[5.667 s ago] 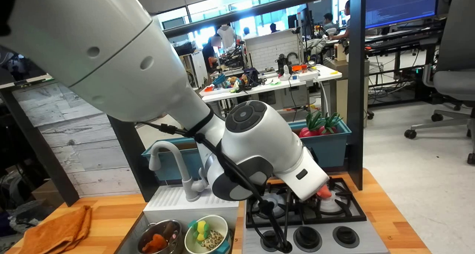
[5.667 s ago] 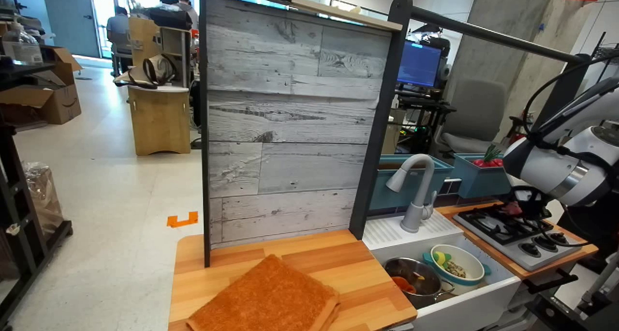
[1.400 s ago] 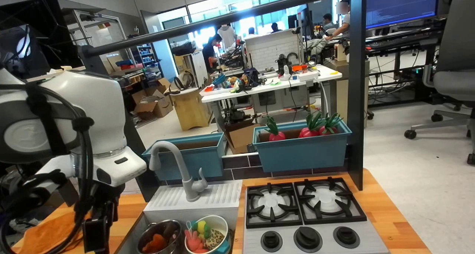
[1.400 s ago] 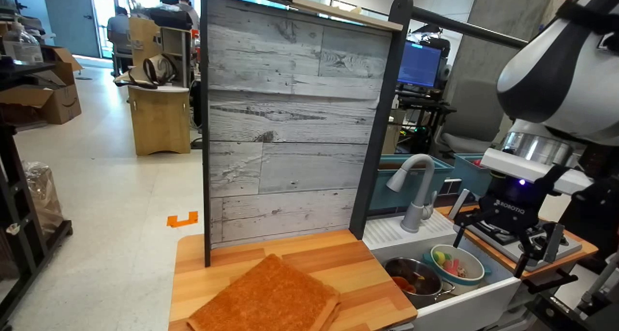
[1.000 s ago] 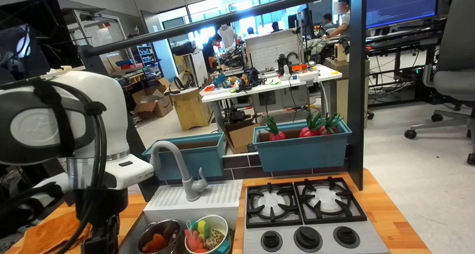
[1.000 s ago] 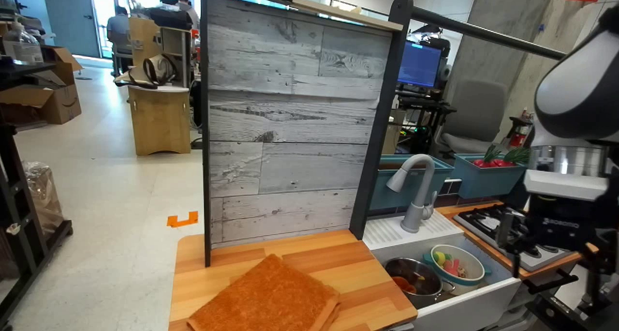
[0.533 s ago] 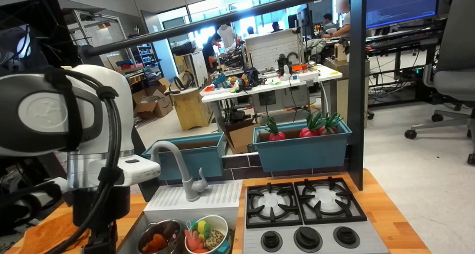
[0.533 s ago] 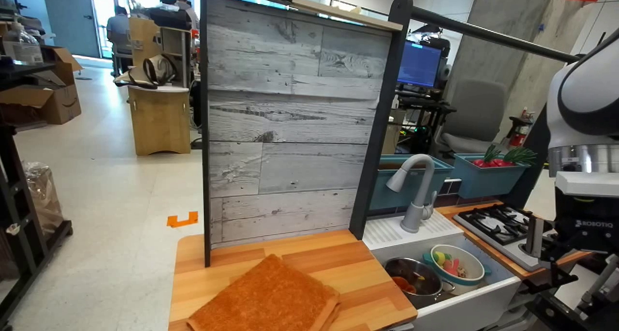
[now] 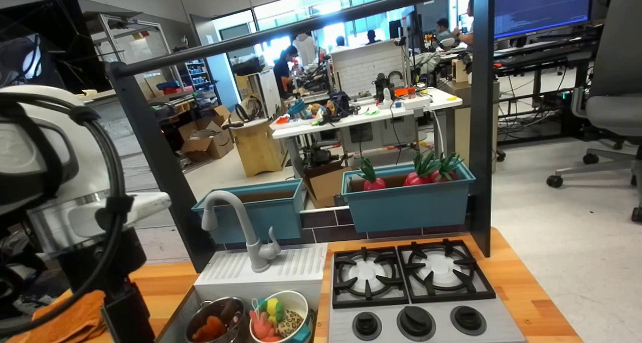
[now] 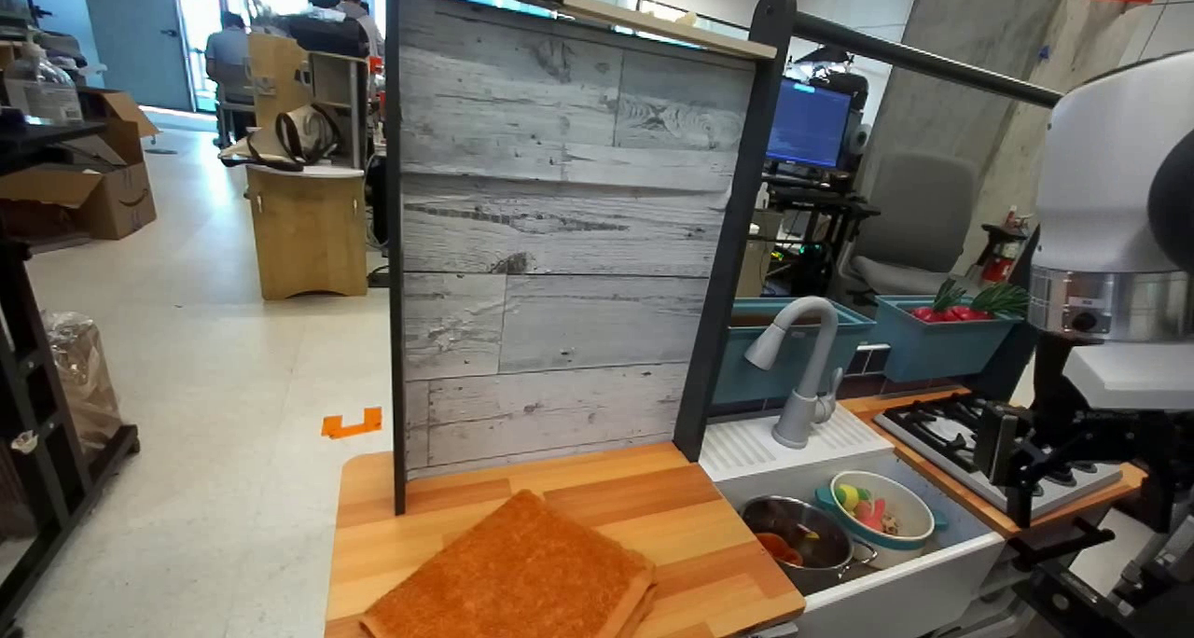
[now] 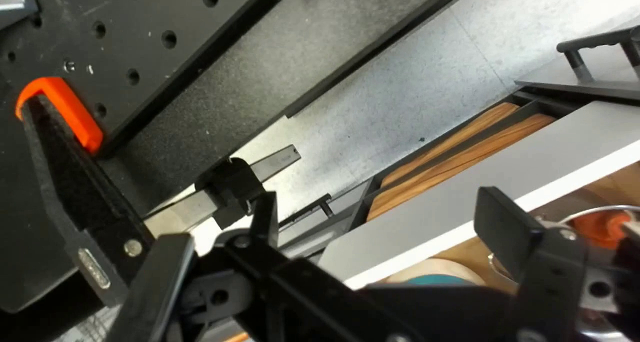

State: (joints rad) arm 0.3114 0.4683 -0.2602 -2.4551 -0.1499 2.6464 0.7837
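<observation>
My gripper (image 11: 370,217) is open, its jaws wide apart with nothing between the pads (image 11: 505,227). It hangs near the front wall of the white sink (image 11: 450,209); in an exterior view the gripper (image 10: 1073,470) is partly cut off by the right edge. Nearest below are a cream-and-teal bowl (image 10: 900,535) and a metal pot (image 10: 812,577), standing side by side in the sink. A pink toy (image 9: 262,325), a yellow-green toy (image 9: 273,308) and a leopard-print piece (image 9: 291,323) lie in the bowl. An orange-red toy (image 9: 213,328) lies in the pot.
A grey faucet (image 9: 248,227) rises behind the sink. The stove (image 9: 416,273) with black grates stands beside it. Teal planters (image 9: 409,207) hang behind, one holding red radishes (image 9: 373,182). An orange towel (image 10: 522,573) lies on the wooden counter. An orange-tipped lever (image 11: 60,107) stands near a black perforated plate (image 11: 150,12).
The pink toy, by my gripper at the stove several seconds ago, now lies in the bowl. Over the last second the arm has shifted and its wrist has tilted; the jaws stayed open.
</observation>
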